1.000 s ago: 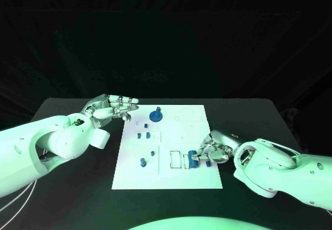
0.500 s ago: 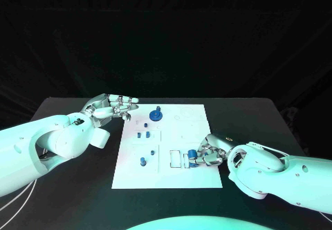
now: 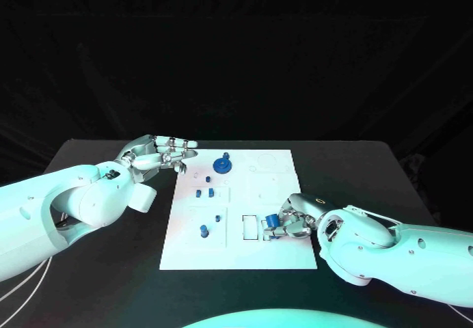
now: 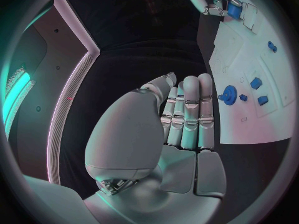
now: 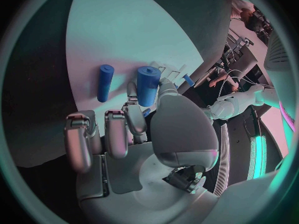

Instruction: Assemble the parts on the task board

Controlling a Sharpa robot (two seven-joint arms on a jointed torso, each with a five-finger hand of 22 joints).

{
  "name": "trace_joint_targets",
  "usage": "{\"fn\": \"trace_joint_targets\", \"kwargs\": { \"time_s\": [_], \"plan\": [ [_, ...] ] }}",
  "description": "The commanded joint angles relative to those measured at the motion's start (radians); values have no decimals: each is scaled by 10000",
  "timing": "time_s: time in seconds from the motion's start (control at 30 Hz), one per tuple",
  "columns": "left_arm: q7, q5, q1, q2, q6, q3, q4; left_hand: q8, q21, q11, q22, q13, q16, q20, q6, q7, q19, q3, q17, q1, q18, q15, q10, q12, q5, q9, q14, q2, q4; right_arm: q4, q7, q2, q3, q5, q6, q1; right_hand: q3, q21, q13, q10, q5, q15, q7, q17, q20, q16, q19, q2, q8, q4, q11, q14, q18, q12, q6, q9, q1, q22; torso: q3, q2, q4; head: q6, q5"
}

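Right hand (image 3: 288, 223) pinches a blue cylinder (image 3: 271, 221) over the near right part of the task board (image 3: 236, 253). A 2nd blue cylinder (image 5: 105, 82) lies beside it. Left hand (image 3: 158, 154) off the board's far left corner, empty, fingers together and bent.

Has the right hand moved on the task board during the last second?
Yes. The right hand, pinching a blue cylinder, has shifted toward the left arm's side across the task board, nearer the rectangular slots.
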Motion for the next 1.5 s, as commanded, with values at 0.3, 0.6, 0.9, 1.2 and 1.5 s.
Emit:
{"fn": "trace_joint_targets", "kwargs": {
  "time_s": [0.3,0.6,0.9,1.2,1.5],
  "plan": [
    [9,58,3,-19,181,0,35,-7,-35,-9,-21,13,-37,59,-77,-6,11,-82,-16,-64,138,0,-70,62,9,-17,-53,71,-2,346,-283,-407,-52,-5,-777,-93,110,44,194,168,1122,-137,-124,838,-107,87,1049,497,175,-88,-134,723,-140,8,95,216,671,2630,6,-8,-10,12,24],
    [2,58,0,-12,204,-18,10,-7,-35,-9,-21,13,-37,59,-77,-6,11,-82,-16,-64,138,0,-70,62,9,-17,-53,71,-2,928,-101,-606,-3,731,-1202,106,27,44,234,211,1191,-165,-161,869,-134,102,1049,602,248,-29,-167,730,-140,7,173,299,553,2630,0,-9,-5,69,26],
    [-4,58,-3,17,242,-25,2,-7,-35,-9,-21,13,-37,59,-77,-6,11,-82,-16,-64,138,0,-70,62,9,-17,-53,71,-2,921,-10,-105,6,1317,-547,216,-192,44,223,210,944,-181,-181,834,-155,81,1049,654,291,-22,-183,721,-140,-72,162,395,236,2630,-6,5,3,77,31],
    [-11,58,-3,19,261,-26,24,-11,-46,-5,-29,13,-41,61,-91,-3,11,-94,-21,-71,139,2,-92,64,11,-21,-56,76,4,527,-93,515,6,1461,212,229,-625,44,193,183,309,-180,-181,768,-158,36,1049,670,343,-9,-178,705,-140,-226,97,554,-413,2630,-3,16,-5,41,79],
    [-27,58,-2,14,282,-26,45,-11,-46,-5,-29,13,-41,61,-91,-3,11,-94,-21,-71,139,2,-92,64,11,-21,-56,76,4,184,-175,833,6,1237,221,251,-770,30,194,170,-117,-178,-178,730,-157,9,1039,638,377,-10,-175,697,-136,-298,61,648,-601,2622,2,9,2,9,98]
  ]
}}
